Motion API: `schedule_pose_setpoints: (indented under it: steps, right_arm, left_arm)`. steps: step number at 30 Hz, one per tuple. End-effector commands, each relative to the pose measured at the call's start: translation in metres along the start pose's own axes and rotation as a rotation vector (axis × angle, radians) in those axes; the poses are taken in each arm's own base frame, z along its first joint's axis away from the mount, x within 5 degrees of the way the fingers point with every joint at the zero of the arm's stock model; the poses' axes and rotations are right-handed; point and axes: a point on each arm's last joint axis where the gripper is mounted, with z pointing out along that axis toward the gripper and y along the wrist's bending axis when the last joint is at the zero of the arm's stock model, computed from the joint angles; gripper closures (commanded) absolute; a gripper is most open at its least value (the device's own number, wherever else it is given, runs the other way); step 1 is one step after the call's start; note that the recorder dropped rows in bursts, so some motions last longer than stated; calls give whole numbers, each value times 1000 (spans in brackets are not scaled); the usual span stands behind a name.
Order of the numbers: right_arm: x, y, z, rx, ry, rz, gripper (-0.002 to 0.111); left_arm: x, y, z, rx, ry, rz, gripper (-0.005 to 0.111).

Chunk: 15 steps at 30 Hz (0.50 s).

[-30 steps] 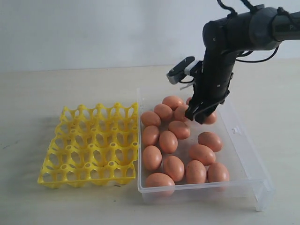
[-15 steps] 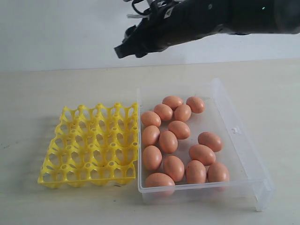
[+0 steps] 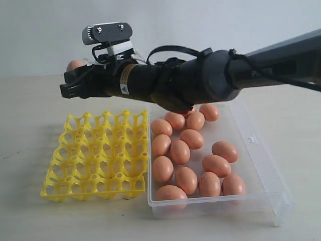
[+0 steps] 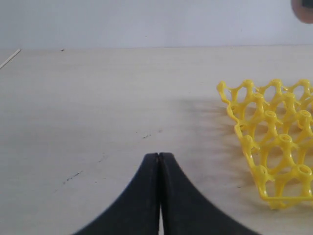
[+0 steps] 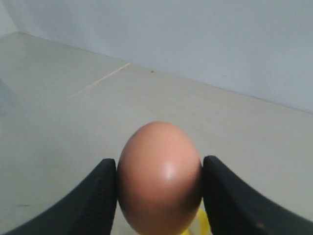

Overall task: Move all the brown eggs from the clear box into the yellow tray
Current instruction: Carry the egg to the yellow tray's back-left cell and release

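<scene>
The left gripper [image 4: 159, 155] hangs over the bare table [image 4: 73, 98] to the left of the yellow tray [image 3: 98, 155], with its black fingers pressed together and nothing between them.

The right gripper [image 5: 159, 164] has travelled far to the left. A second ago it was down among the far eggs in the clear box [image 3: 261, 165], and half a second ago it was high over the gap between box and tray. It is now lower and sits above the tray's far left corner. It clasps one brown egg [image 3: 75, 65] by the sides, with a finger pressed to each flank. The arm [image 3: 200, 80] lies almost level across the scene, reaching over the far end of the box. Tray, box and the eggs left in the box have not shifted.

A small white label [image 3: 124, 89] is on the arm behind the wrist camera [image 3: 107, 32]; its print is too small to read.

There is one tray and one box, standing side by side with their edges meeting. Fifteen brown eggs [image 3: 179, 151] lie in the box, where there were sixteen a second ago. One at the far end is mostly hidden by the arm. With the egg in the grip, that makes sixteen.
</scene>
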Motion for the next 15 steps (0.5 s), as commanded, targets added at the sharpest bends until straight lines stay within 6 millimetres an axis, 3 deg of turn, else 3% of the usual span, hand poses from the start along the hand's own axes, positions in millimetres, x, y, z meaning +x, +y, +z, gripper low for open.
schedule_pose_setpoints:
  steps: [1, 3, 10, 15]
  right_arm:
    - [25, 3, 13, -124, -21, 54, 108]
    - [34, 0, 20, -129, -12, 84, 108]
    - [37, -6, 57, -157, -12, 131, 108]
    - [48, -20, 73, -109, 13, 111, 108]
  left_arm:
    - [-3, -1, -1, 10, -22, -3, 107]
    - [-3, -1, -1, 10, -22, -3, 107]
    - [-3, -1, -1, 10, -22, -3, 107]
    - [-3, -1, -1, 10, -22, -3, 107]
